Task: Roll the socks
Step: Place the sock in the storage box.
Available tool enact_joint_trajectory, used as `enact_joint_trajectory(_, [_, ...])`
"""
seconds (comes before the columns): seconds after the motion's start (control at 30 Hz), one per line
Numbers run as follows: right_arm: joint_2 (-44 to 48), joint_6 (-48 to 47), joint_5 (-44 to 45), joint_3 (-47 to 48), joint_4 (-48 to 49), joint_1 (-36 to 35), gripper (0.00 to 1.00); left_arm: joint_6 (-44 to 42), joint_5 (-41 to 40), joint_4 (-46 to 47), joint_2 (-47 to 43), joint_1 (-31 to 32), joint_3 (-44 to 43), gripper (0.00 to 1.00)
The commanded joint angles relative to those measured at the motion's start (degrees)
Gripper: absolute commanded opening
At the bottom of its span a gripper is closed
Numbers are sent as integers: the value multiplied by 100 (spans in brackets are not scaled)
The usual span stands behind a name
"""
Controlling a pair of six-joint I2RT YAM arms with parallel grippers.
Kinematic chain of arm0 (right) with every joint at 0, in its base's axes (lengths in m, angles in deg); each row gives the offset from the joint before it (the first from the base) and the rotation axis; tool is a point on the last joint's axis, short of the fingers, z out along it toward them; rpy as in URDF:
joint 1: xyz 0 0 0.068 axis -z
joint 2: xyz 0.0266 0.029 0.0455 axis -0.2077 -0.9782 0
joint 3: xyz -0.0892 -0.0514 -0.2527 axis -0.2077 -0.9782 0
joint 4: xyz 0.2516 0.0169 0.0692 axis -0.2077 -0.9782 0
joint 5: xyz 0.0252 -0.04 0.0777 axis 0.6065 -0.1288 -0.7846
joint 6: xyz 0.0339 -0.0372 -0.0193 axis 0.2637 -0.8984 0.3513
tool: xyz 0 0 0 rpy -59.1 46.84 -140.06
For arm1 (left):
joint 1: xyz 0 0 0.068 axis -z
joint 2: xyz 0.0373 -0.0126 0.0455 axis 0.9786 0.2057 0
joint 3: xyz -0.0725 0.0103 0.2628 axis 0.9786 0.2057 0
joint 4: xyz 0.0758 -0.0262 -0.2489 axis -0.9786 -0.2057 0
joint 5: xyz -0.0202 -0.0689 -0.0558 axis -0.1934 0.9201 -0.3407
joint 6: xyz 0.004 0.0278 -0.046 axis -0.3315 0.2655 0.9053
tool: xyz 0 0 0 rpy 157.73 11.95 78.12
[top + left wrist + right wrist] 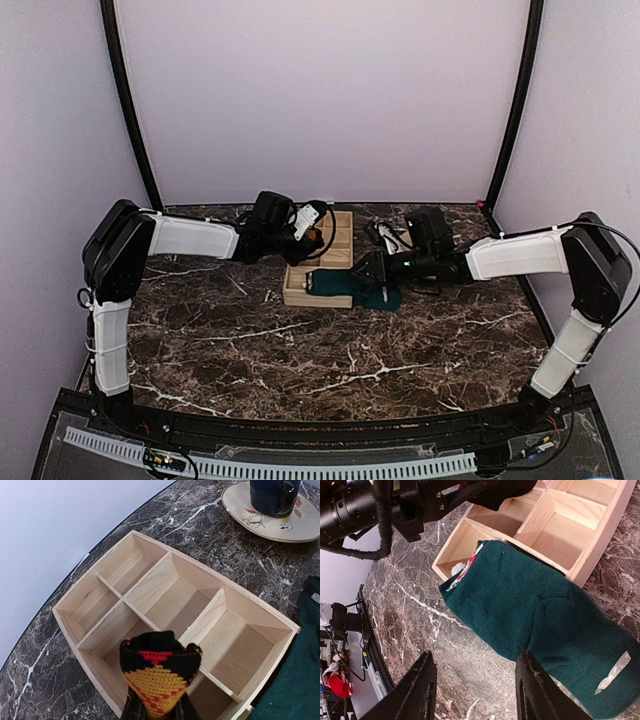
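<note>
Now the left claw [157, 710], gripping the rolled sock [160, 670], hangs right above the wooden box [155, 580]; the right claw [477, 690] is half open.

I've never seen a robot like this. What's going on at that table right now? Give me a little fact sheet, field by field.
Left gripper: shut on a rolled patterned sock, held above the wooden box
Right gripper: open, close to the green sock
Green sock: flat, not rolled, one end lying over the box's edge
Wooden box: split into compartments by dividers
Behind: plate with a dark mug on it
Surface: dark marble table
</note>
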Motion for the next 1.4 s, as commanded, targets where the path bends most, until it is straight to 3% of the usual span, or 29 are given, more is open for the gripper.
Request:
enact_joint_trajectory(0.0, [-70,-86,18,166,118,41,49,-150,-103,90,109,28,35,0])
enact_joint_trajectory(0.37, [-71,-148,7,197,59,34,49,-155,-139,-530,438,44,-245,0])
enact_joint_trajectory(0.77, [-10,-191,25,171,33,43,49,201,-43,-2226,1003,37,-1476,0])
enact_joint_trajectory(1.1, [37,-210,42,180,-23,49,49,479,230,-3163,1204,43,-1974,0])
enact_joint_trajectory(1.37, [-32,-193,-18,230,-7,44,49,713,-22,-4034,1200,45,-2393,0])
